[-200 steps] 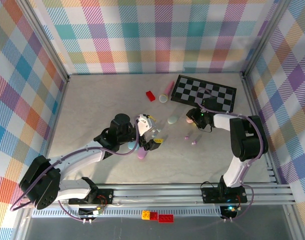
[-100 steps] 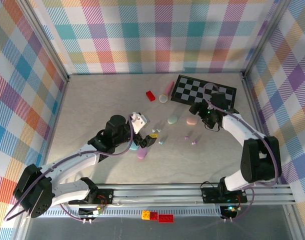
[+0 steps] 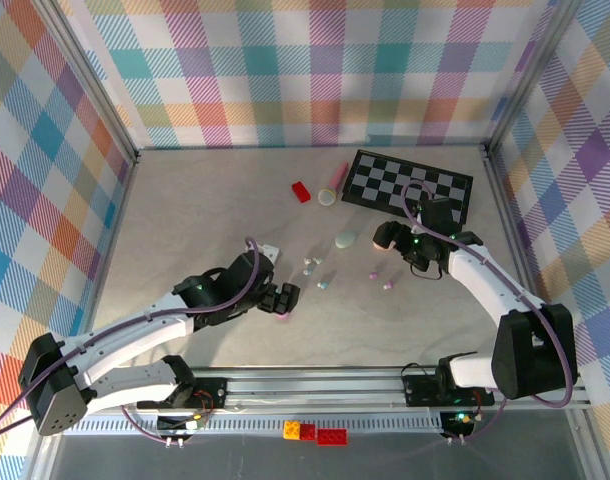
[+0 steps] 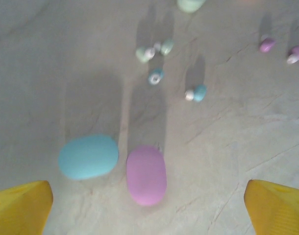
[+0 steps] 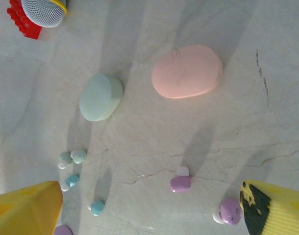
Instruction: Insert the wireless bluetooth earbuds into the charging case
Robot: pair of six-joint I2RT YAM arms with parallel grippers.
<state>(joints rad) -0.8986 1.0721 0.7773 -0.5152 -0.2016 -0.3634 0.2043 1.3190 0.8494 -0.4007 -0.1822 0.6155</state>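
Observation:
Tiny earbuds lie in pairs mid-table: mint buds point(image 4: 143, 53) point(image 5: 79, 155) point(image 3: 309, 264), teal buds point(image 4: 198, 93) point(image 5: 96, 207) point(image 3: 323, 284) and purple buds point(image 5: 180, 182) point(image 4: 267, 45) point(image 3: 388, 286). Oval cases lie shut around them: purple case point(image 4: 146, 174) point(image 3: 282, 316), blue case point(image 4: 88, 156), mint case point(image 5: 101, 96) point(image 3: 345, 239), pink case point(image 5: 187, 72). My left gripper point(image 4: 149, 208) point(image 3: 282, 297) hangs open over the purple and blue cases, holding nothing. My right gripper point(image 5: 149, 210) point(image 3: 385, 238) is open above the purple buds, beside the pink case, holding nothing.
A black-and-white checkerboard point(image 3: 408, 185) lies at the back right. A red brick point(image 3: 301, 191) point(image 5: 24, 22), a pink stick-like object point(image 3: 337, 177) and a pale round piece point(image 3: 327, 196) sit behind the cases. Plaid walls enclose the table.
My left gripper has drawn back toward the near edge and now sits over the purple case. The right arm's elbow swung out right, its gripper staying near the pink case.

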